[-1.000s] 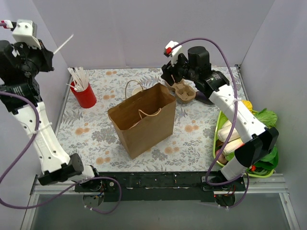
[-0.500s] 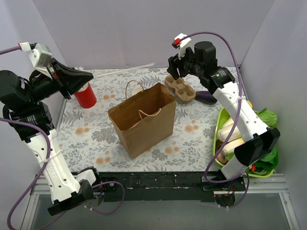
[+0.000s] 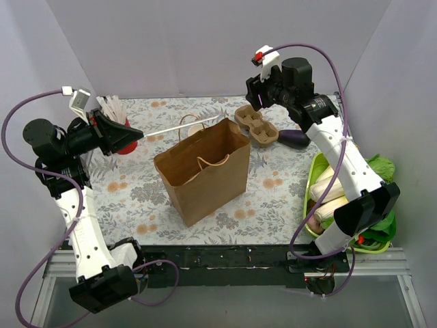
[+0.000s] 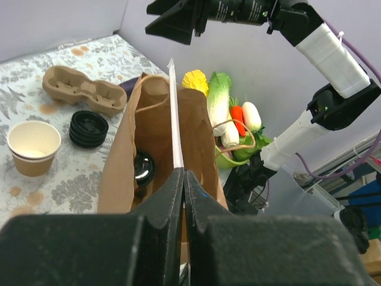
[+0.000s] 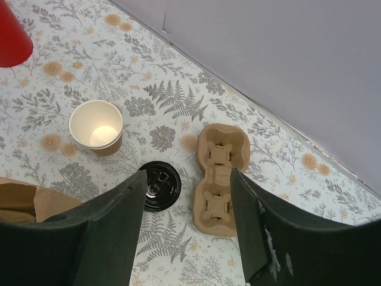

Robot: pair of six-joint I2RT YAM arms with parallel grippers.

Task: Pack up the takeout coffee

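The takeout coffee's cream paper cup (image 5: 96, 126) stands open-topped on the table behind the brown paper bag (image 3: 205, 171), with a black lid (image 5: 159, 186) lying beside it. In the left wrist view the cup (image 4: 34, 146) and lid (image 4: 89, 128) sit left of the bag (image 4: 119, 173), and another black lid (image 4: 143, 167) shows inside it. My left gripper (image 3: 136, 134) (image 4: 183, 176) is shut on a thin white stick (image 4: 174, 113) that points over the bag's mouth. My right gripper (image 3: 256, 96) (image 5: 188, 173) hangs open high above the lid and carrier.
A brown pulp two-cup carrier (image 3: 257, 126) (image 5: 217, 179) lies behind the bag. The red cup of white sticks (image 3: 121, 142) stands at the back left, by my left gripper. A purple eggplant (image 3: 293, 139) and a green basket (image 3: 306, 205) of vegetables occupy the right side.
My left arm has swung down and rightward, bringing the white stick from high at the left to level over the bag. My right gripper has shifted a little sideways above the carrier.
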